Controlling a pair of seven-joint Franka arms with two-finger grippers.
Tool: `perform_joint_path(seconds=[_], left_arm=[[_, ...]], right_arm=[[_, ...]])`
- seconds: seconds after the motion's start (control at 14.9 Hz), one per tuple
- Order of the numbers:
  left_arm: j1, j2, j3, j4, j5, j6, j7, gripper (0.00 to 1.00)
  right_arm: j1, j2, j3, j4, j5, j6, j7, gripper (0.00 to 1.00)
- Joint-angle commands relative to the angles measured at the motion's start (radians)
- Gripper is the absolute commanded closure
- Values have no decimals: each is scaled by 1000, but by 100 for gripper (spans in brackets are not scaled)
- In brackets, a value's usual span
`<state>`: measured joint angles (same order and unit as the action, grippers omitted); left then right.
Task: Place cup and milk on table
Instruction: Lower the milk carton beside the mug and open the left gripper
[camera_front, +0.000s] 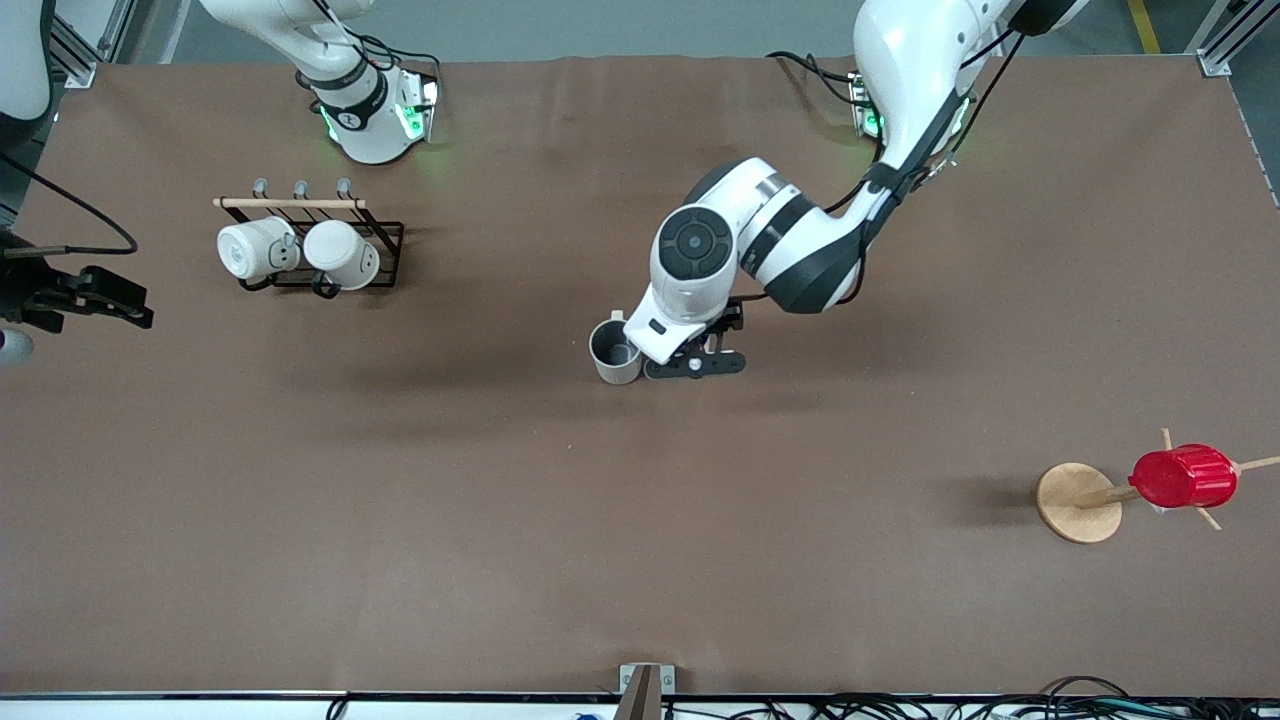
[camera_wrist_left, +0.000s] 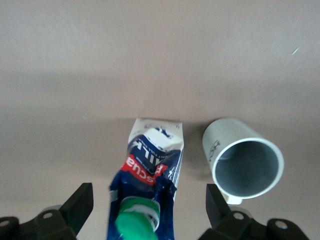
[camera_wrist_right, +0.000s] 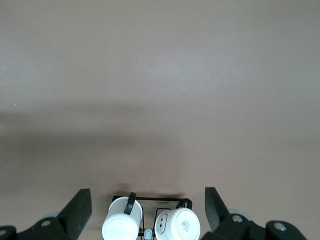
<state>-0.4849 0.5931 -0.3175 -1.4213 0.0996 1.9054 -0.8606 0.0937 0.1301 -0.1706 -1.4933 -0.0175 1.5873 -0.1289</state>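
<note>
A: Our right claw (camera_wrist_right: 145, 210) waits wide open, empty, above the white mugs (camera_wrist_right: 150, 225). The cup (camera_front: 614, 350) stands mid-tabletop (camera_front: 400, 500).

B: Beside it, the milk (camera_wrist_left: 147, 180) stands between our left claw (camera_wrist_left: 147, 207)'s spread fingers, ungripped. Lifting crookedly, we could topple it into the cup.

A brown table (camera_front: 400, 520) carries a cup (camera_front: 614, 351) and milk (camera_wrist_left: 148, 175) standing just beside each other near its middle, a black rack (camera_front: 385, 255) with two white mugs toward the right arm's end, and a wooden stand (camera_front: 1078, 502) toward the left arm's end.
</note>
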Motion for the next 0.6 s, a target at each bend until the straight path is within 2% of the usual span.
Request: perform_joint_path(seconds=[0.0, 0.34, 0.54], left_arm=[[54, -120, 1, -18, 15, -61, -9, 0], [227, -295, -20, -76, -36, -98, 82, 0], [343, -378, -20, -99, -107, -163, 262, 0]], right_arm=[[-17, -4, 14, 7, 7, -9, -2, 0], [-31, -4, 20, 7, 8, -10, -2, 0], [-117, -7, 114, 7, 7, -13, -2, 0]])
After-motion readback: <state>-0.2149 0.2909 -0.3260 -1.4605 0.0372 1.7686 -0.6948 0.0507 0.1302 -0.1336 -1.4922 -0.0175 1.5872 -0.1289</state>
